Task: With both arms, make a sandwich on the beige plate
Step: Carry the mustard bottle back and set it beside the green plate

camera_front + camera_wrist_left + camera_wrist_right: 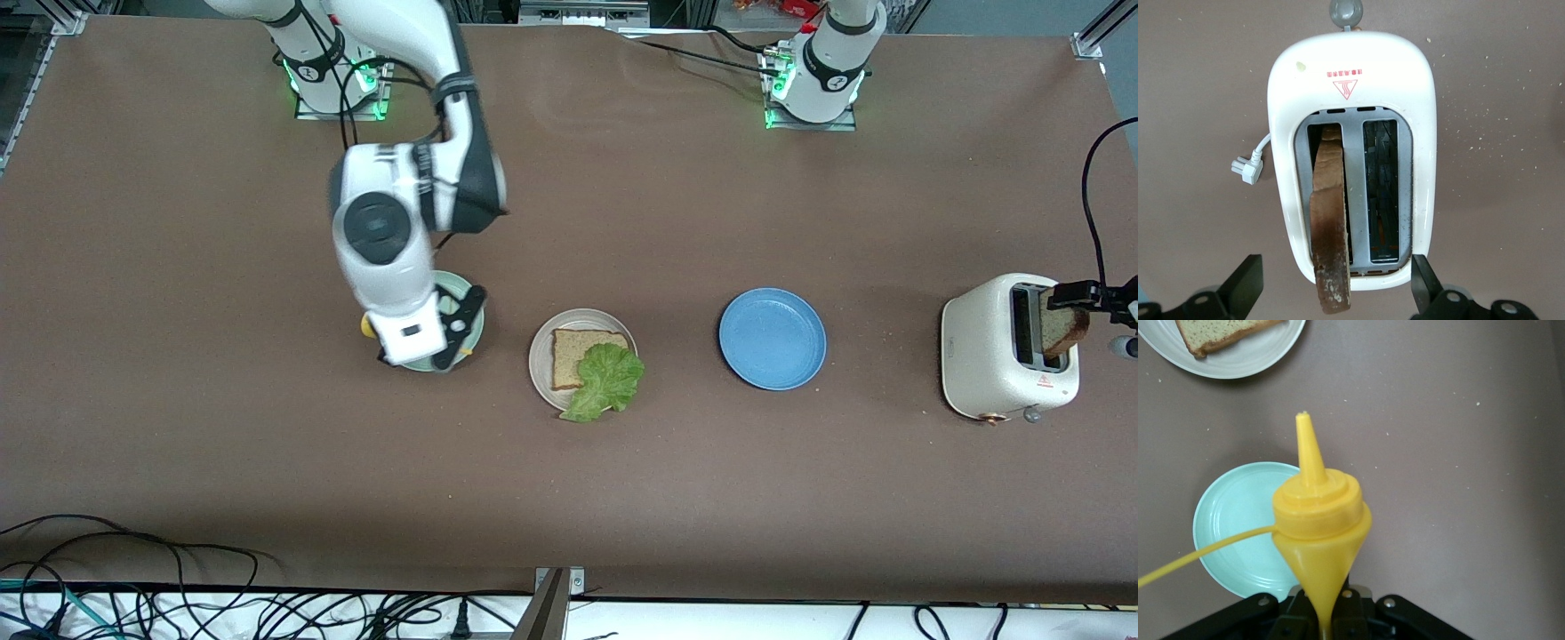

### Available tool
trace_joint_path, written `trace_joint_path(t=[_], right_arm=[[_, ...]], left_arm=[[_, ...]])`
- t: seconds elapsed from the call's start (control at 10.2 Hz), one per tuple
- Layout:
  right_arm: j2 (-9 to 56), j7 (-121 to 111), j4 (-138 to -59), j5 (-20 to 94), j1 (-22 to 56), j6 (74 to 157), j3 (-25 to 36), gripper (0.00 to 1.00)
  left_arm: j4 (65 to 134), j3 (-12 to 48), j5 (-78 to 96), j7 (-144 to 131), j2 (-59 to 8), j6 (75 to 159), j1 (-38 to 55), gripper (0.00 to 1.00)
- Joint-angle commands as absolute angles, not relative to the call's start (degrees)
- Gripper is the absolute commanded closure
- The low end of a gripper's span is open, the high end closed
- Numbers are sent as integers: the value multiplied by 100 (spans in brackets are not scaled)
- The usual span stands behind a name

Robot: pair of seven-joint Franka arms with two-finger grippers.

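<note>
Clamping a yellow bottle by its base in the clenched right gripper, hovering over the mint plate lying below the fingers. Judging the bottle soft and squeezable, so pressing no harder than needed.

Finding the sandwich half built beside that on the beige plate, well away from either gripper's fingers: showing one slice lying flat and lettuce draped over its corner and hanging past the rim. Treating the lettuce as limp and easily shifted.

Passing the blue plate.

Hanging the left gripper over the toaster, holding its fingers spread wide and released, grasping nothing. Seeing the toast standing on edge in one slot, poking up between the fingers and touching neither. Judging the toast light, stiff and dry, probably crumbly at the dark crust. Advising pinching across the two flat faces on the exposed upper part, squeezing gently and lifting straight up out of the slot, avoiding snagging it on the slot's edges.
</note>
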State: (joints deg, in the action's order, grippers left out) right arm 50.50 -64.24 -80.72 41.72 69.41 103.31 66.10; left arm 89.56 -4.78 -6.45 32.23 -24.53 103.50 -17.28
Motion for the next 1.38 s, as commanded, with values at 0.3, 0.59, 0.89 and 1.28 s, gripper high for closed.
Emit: trace_joint_path(t=[0.3,0.59,0.89,1.28], right_arm=[[3782,-8364,-9752,6036,6741,10135,6715,100],[3595,-10094,-10343,7036,6094,9452,6706,100],[3682,-11902,-11098,7934,5373,8537,6636,100],[4043,-13839,-11154,8235,3539,7866,5253,100]], left_arm=[[8921,-448,-510,3349,-2637,10415,-1784,59],[8886,-448,-624,3366,-2628,10397,-1758,84],[8816,-440,-1027,3849,-2628,10415,-1714,98],[8412,-404,-1081,4076,-2593,10362,-1679,100]])
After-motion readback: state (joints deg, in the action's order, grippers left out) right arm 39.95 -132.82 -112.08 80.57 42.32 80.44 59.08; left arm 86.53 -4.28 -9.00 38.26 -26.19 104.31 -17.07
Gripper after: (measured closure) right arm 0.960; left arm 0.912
